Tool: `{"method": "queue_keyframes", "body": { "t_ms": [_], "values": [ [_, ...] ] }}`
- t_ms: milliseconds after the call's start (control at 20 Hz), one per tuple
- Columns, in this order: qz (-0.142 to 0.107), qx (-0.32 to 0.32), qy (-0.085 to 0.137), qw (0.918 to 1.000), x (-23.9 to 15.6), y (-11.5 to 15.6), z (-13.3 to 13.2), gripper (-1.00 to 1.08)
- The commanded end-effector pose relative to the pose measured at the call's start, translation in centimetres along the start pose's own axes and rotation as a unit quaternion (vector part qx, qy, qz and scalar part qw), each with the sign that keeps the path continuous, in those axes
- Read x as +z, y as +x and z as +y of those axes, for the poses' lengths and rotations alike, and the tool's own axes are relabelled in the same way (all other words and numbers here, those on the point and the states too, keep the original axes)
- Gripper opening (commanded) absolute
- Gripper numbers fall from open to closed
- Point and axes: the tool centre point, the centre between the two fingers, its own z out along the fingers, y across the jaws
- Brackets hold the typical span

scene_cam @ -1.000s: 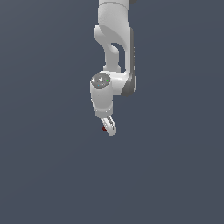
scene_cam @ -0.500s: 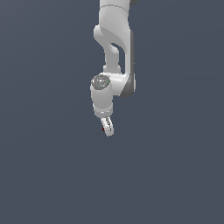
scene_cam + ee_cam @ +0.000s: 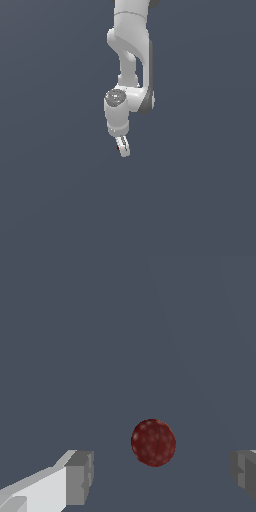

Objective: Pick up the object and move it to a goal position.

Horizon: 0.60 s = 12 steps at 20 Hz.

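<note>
The object (image 3: 153,442) is a small dark red mottled ball. In the wrist view it lies between the two grey-padded fingertips (image 3: 79,478), with a clear gap on each side. My gripper (image 3: 161,475) is open above it and touches it on neither side. In the exterior view, the white gripper (image 3: 122,147) points downward under the arm, and the object (image 3: 118,147) shows only as a tiny red speck at the gripper's left edge.
The white arm (image 3: 131,60) comes down from the exterior view's top edge. A plain dark grey-blue surface (image 3: 60,200) surrounds the gripper, with no other objects or edges in view.
The gripper has dropped slightly. Its fingers now look narrower from outside, and the red speck stays at their left edge.
</note>
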Motion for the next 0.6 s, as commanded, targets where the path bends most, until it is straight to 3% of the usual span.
{"method": "queue_keyframes", "body": {
  "t_ms": [0, 450, 500, 550],
  "values": [
    [0.0, 0.001, -0.001, 1.0, 1.2, 0.0, 0.1, 1.0],
    [0.0, 0.002, -0.001, 1.0, 3.6, 0.0, 0.0, 1.0],
    [0.0, 0.002, -0.001, 1.0, 3.6, 0.0, 0.0, -1.0],
    [0.0, 0.002, -0.001, 1.0, 3.6, 0.0, 0.0, -1.0]
  ]
}}
